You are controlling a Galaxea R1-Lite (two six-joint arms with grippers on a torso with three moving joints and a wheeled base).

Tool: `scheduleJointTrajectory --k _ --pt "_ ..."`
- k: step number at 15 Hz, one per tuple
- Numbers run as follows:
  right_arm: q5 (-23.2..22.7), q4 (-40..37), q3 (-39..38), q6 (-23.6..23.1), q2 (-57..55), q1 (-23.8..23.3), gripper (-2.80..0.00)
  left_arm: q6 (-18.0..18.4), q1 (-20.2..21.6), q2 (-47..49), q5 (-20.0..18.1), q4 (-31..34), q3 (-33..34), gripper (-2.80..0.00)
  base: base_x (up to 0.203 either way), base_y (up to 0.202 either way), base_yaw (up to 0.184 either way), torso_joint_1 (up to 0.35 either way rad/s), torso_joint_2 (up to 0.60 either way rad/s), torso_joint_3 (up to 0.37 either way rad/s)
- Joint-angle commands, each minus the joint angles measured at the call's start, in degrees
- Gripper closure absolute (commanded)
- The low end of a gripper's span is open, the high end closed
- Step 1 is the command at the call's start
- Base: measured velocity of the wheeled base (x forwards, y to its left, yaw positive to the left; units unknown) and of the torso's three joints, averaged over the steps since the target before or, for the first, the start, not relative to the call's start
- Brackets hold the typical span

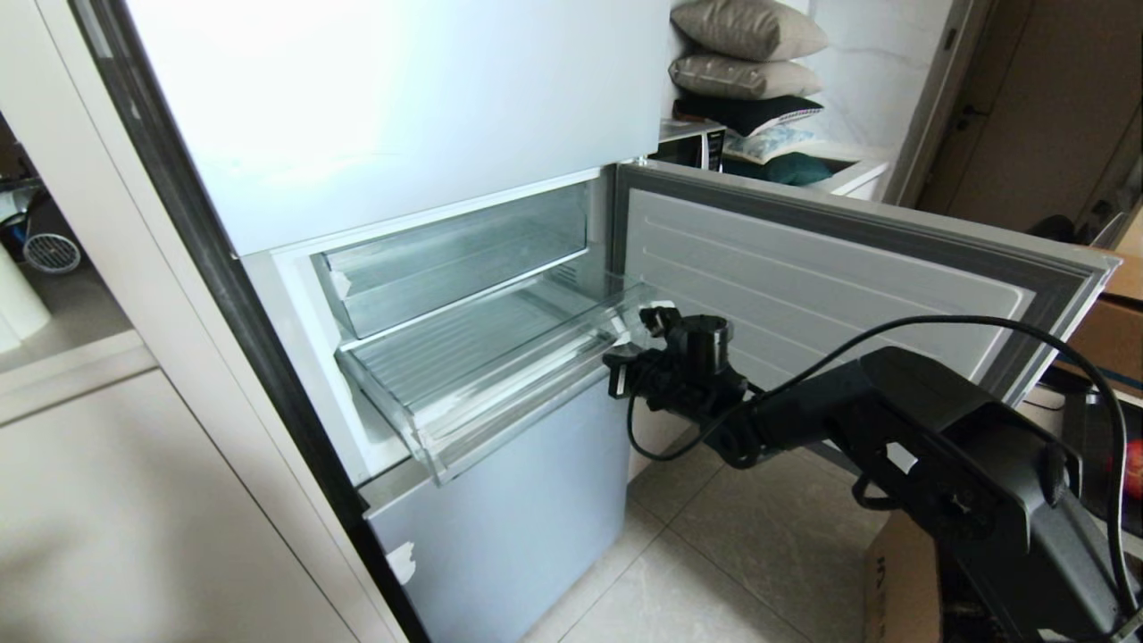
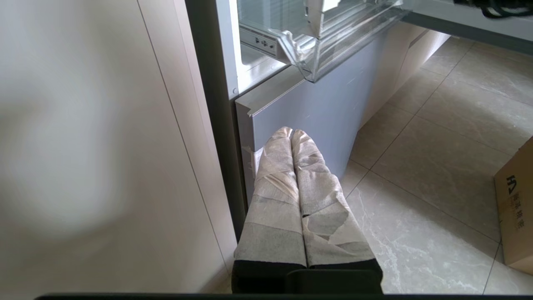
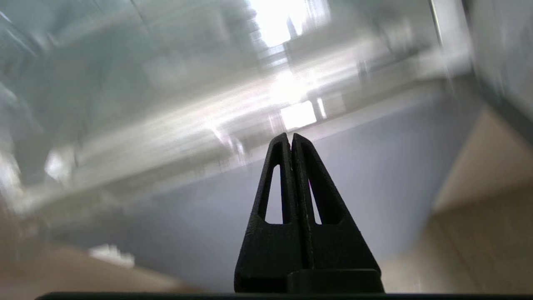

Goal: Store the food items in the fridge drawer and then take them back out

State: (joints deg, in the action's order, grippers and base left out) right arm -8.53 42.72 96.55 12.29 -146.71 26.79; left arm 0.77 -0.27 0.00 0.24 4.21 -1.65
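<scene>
While the drawer [image 1: 482, 357] stands pulled out of our fridge [image 1: 402, 107], our right gripper [image 1: 625, 366] sits at its right corner, jaws together. Left gripper [image 2: 291, 132], jaws together, hangs low; cardboard box [image 2: 516, 208] lettering unreadable. Right wrist blurred.

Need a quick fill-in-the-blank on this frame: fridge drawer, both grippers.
1. The clear fridge drawer is pulled ____ of the fridge.
2. The right gripper has its fingers ____.
3. The drawer holds ____ food items.
4. The left gripper, fingers wrapped in tape, hangs before the fridge's ____ door panel.

Missing words: out; shut; no; lower
</scene>
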Motion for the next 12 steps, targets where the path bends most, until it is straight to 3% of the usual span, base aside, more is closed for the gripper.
scheduleJointTrajectory --k 1,8,12 --pt "0.4 0.3 -11.3 0.2 8.2 0.8 0.0 0.0 0.0 0.0 0.0 0.0 0.0 0.0 0.0 0.0 0.0 0.0 0.0 0.0" --pt "0.3 -2.6 -50.9 2.7 53.3 3.1 0.0 0.0 0.0 0.0 0.0 0.0 0.1 0.0 0.0 0.0 0.0 0.0 0.0 0.0" --pt "1.3 -16.8 -61.9 3.5 83.6 3.2 0.0 0.0 0.0 0.0 0.0 0.0 0.0 0.0 0.0 0.0 0.0 0.0 0.0 0.0"
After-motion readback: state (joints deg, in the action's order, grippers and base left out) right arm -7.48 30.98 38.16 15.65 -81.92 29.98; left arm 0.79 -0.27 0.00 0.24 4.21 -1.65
